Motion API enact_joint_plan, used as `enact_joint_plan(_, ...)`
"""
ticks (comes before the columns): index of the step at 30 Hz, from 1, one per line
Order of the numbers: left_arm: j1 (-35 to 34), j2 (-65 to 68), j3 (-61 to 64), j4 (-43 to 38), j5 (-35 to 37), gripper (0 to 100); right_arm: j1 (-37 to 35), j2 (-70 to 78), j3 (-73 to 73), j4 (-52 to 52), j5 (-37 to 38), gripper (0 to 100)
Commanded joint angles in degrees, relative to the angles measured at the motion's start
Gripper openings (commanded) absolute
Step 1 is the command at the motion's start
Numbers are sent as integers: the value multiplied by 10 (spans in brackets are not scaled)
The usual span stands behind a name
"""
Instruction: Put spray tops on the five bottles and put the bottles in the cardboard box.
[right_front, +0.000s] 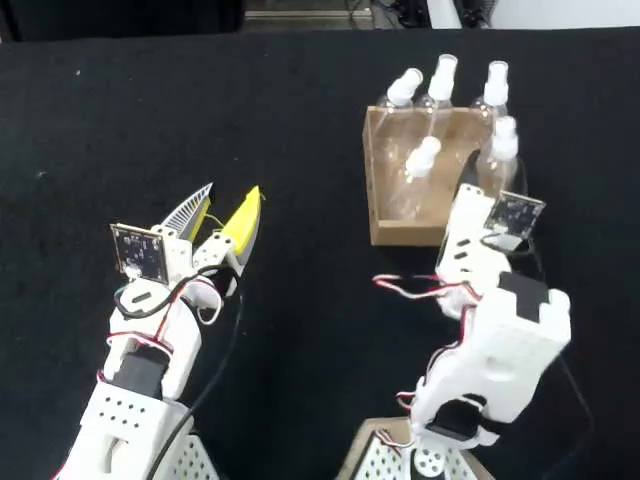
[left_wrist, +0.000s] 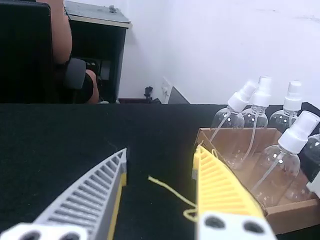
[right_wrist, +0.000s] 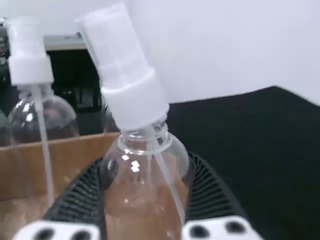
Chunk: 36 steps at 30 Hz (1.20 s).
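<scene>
We see the right gripper (right_wrist: 150, 165) clasped round the belly of a clear bottle (right_front: 494, 166), which stands almost upright (its spray top (right_front: 505, 128) leaning slightly) at the corner of the cardboard box (right_front: 405, 236) nearest that arm, apparently just inside the wall. Four other capped bottles (right_front: 424, 160) stand deeper in the box, so we judge only a short lowering and release is left. The left gripper (right_front: 226, 206) hangs well apart from the box, spread and empty.

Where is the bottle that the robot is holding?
In the high view, the bottle is held by the right gripper at the right edge of the cardboard box, beside the other bottles.
</scene>
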Motion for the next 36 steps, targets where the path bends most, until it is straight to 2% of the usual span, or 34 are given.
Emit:
enact_joint_plan(1,0,-6,-6,-15,-7,205,-12,24,-44,-4,3,12)
enact_joint_plan(12,0,-6,-6,-15,-7,205,-11,61,-41,-84,5,25)
enact_joint_plan(18,0,-6,-6,-15,-7,205,-24,61,-25,-82,4,194)
enact_joint_plan(36,0,-6,-6,-15,-7,205,-27,61,-22,-79,4,201)
